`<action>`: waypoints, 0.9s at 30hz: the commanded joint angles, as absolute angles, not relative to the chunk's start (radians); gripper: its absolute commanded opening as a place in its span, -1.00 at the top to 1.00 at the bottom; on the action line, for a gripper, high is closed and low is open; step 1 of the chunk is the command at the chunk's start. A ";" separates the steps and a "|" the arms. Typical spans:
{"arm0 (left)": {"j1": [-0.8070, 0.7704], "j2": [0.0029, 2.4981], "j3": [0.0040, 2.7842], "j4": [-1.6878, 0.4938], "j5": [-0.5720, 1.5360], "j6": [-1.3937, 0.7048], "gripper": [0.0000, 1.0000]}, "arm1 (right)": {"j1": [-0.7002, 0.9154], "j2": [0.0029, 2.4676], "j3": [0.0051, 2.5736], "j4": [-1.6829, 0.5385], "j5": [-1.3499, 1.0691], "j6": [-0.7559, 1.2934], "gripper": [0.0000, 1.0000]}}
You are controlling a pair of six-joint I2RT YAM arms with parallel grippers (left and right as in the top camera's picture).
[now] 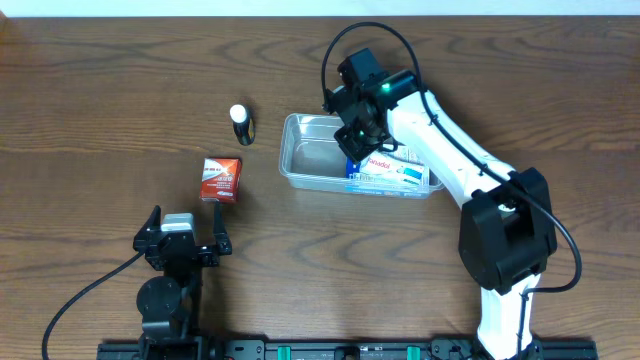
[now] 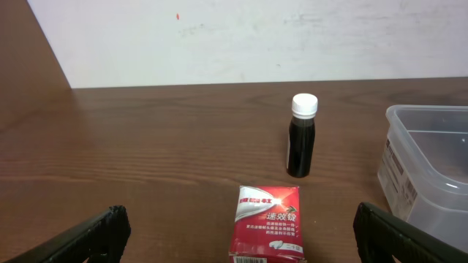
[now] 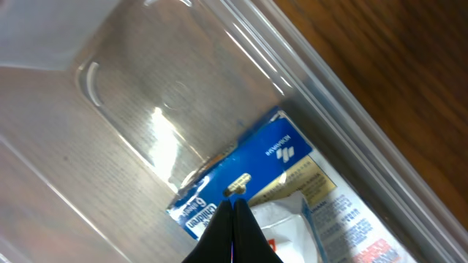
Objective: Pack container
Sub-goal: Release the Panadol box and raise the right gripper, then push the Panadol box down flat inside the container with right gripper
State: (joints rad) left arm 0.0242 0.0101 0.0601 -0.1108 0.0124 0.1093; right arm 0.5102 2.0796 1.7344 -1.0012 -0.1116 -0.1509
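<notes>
1. Container [image 1: 312, 158] mid-table [image 1: 100, 100]; flat box [image 1: 395, 176] lies in its right end.
2. Bottle [image 1: 240, 123] upright, just left of container.
3. Small carton [image 1: 220, 178] in front of bottle, apart from it.
4. Left gripper [image 1: 185, 232] in front of carton.
5. Right gripper [image 3: 234, 219] over flat box.

Setting: we log this as a robotics lab bench, not a home or shop. Evidence: a black arm [image 1: 165, 295] and a white arm [image 1: 450, 150] stand on a rail [image 1: 350, 351] along the near edge of a wood-grain counter [image 1: 100, 100]. A bare white wall [image 2: 256, 36] runs behind it. The counter carries only a few test props: a clear container [image 1: 310, 150], a red box [image 1: 220, 178] and a small dark bottle [image 1: 240, 122].
</notes>
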 commanded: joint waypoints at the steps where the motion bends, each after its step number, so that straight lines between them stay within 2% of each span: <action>1: 0.022 0.004 0.030 -0.125 0.018 0.119 -0.96 | 0.512 2.048 1.753 -1.009 -0.056 -0.192 0.98; 27: 0.022 0.004 0.030 -0.125 0.018 0.119 -0.96 | 0.546 2.048 1.752 -1.085 -0.105 -0.381 0.97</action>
